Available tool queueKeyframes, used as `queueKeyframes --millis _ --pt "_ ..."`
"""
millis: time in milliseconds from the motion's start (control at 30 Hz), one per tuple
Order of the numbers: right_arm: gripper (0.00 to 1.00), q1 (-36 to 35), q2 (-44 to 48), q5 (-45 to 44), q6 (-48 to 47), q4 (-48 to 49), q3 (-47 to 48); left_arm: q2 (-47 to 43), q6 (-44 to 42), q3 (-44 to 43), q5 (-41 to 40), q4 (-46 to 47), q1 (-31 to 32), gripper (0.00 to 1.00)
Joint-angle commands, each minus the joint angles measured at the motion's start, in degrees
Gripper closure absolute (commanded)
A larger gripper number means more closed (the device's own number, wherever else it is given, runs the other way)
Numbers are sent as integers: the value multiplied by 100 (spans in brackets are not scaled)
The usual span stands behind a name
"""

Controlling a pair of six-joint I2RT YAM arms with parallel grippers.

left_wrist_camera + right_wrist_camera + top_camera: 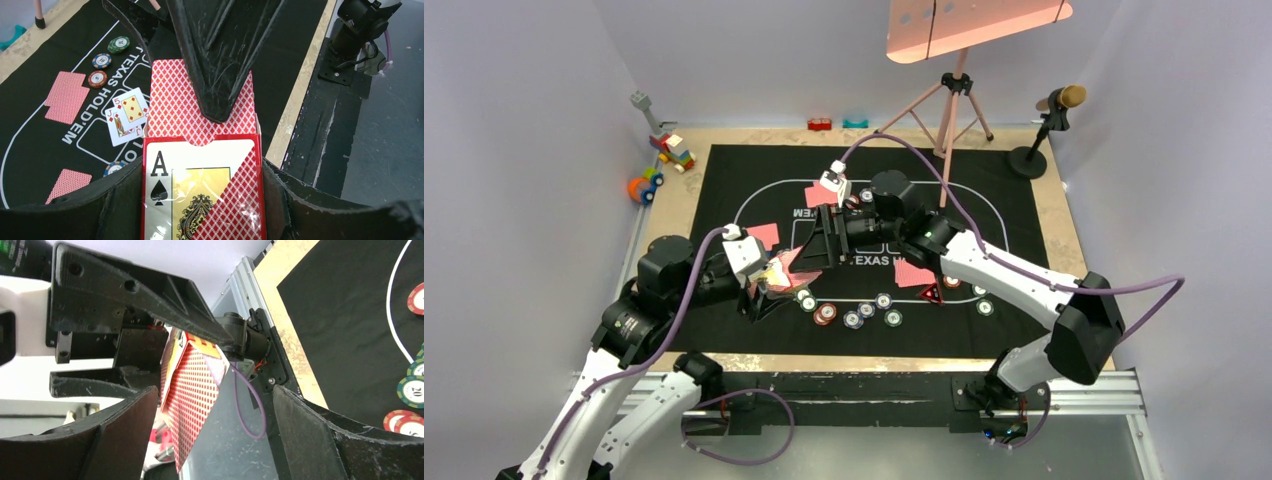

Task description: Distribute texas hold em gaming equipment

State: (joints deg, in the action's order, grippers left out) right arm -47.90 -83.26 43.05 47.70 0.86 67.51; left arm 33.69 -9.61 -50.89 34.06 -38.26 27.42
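My left gripper (202,200) is shut on a red card box (200,190) with an ace of spades on its face, held above the mat's near left part (776,272). Red-backed cards (172,107) stick out of its open top. My right gripper (212,425) is open, its jaws wide apart around those cards (192,400); one finger (215,60) lies over them. Pairs of face-down cards (764,235) (914,272) and striped chips (854,318) lie on the black mat (1024,200). Two face-up cards (127,115) lie near three chips (102,60). A red triangular marker (930,293) sits beside the right pair.
Toy blocks (674,150) and a wheeled toy (644,185) sit at the back left off the mat. A pink tripod (954,110) and a microphone stand (1044,130) stand at the back right. The two arms meet over the mat's left half.
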Motion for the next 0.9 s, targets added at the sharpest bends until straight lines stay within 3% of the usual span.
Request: queueKeyframes --millis 0,133,333,867 --pt "17 -27 -82 121 362 424 116 -36 -20 -134 48 333 -26 100" --pt "41 -22 -137 157 401 277 126 -63 -25 -130 50 328 -31 100" --pt "52 -14 -88 213 411 174 87 -82 -28 -122 48 321 -26 100" --pt "59 317 233 243 77 -432 12 -130 71 -164 118 296 -35 100"
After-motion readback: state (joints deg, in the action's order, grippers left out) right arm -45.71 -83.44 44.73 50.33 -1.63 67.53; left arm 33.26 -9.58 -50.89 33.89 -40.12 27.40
